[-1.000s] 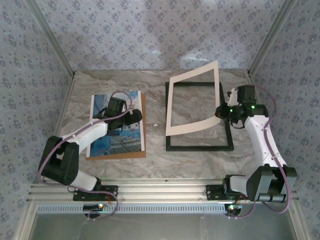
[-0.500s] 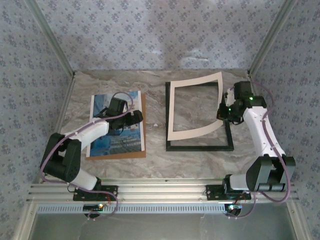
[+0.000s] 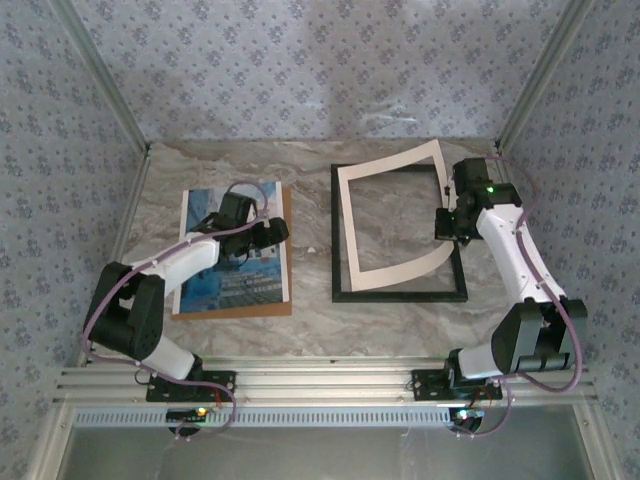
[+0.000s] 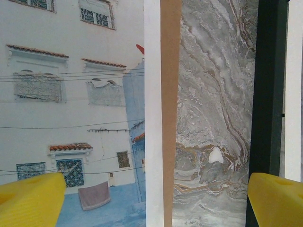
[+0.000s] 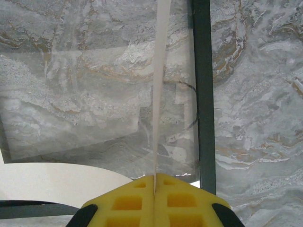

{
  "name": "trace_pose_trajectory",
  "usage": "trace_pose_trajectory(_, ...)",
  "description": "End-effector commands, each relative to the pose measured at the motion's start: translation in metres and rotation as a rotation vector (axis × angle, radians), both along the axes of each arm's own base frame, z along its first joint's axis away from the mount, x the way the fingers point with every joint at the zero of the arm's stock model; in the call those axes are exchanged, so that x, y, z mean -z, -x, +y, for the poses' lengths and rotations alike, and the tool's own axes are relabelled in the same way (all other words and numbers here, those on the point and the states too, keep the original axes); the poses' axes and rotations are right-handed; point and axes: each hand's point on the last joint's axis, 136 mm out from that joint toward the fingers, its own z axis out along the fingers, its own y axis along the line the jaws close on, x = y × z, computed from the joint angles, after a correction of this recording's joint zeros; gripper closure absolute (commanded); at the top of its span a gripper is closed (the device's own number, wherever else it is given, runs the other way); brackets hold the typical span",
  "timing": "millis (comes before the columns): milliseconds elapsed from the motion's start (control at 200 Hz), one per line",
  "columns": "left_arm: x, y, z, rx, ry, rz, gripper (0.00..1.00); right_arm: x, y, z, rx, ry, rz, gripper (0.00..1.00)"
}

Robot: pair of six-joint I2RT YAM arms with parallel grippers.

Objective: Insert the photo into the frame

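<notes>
One cream mat (image 3: 346, 230), pinched in the right end effector (image 3: 447, 222), has dropped closer to the frame (image 3: 400, 296); the left end effector (image 3: 262, 235) gapes wide above the photo (image 3: 235, 290).

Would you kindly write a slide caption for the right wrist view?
Right pincer shut on a cream card mat, held edge-on over the black frame on the marble table.

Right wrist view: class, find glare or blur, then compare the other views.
Right wrist: pale reflections veil the marble inside the frame. Left wrist: photo clear, left gripper softer. Top external: soft overall, bright patch on back wall.
</notes>
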Motion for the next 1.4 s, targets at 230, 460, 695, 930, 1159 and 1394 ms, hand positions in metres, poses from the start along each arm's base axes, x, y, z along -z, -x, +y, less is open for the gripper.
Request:
trace_pose_trajectory(230,-0.006,-0.005,-0.008,0.015,0.024,-0.011,0.01,0.001,0.005,0.010,-0.002,-0.021,0.029,1.00)
trace_pose_trajectory(460,-0.008,-0.005,-0.009,0.022,0.028,-0.015,0.01,0.004,0.019,0.006,0.025,-0.004,0.079,1.00)
trace_pose_trajectory(695,-0.003,-0.001,-0.009,0.024,0.036,-0.011,0.02,-0.002,0.017,0.002,0.042,0.016,0.036,1.00)
trace_pose_trajectory(930,-0.004,-0.001,-0.008,0.032,0.026,-0.010,0.02,0.006,0.004,0.025,-0.009,-0.049,-0.014,1.00)
trace_pose_trajectory(1159,-0.004,-0.003,-0.009,0.030,0.024,-0.008,0.02,0.001,-0.001,0.036,-0.031,-0.085,-0.025,1.00)
trace_pose_trajectory(1394,-0.005,-0.003,-0.010,0.036,0.028,-0.007,0.02,0.011,0.006,0.040,0.033,-0.129,0.033,0.97)
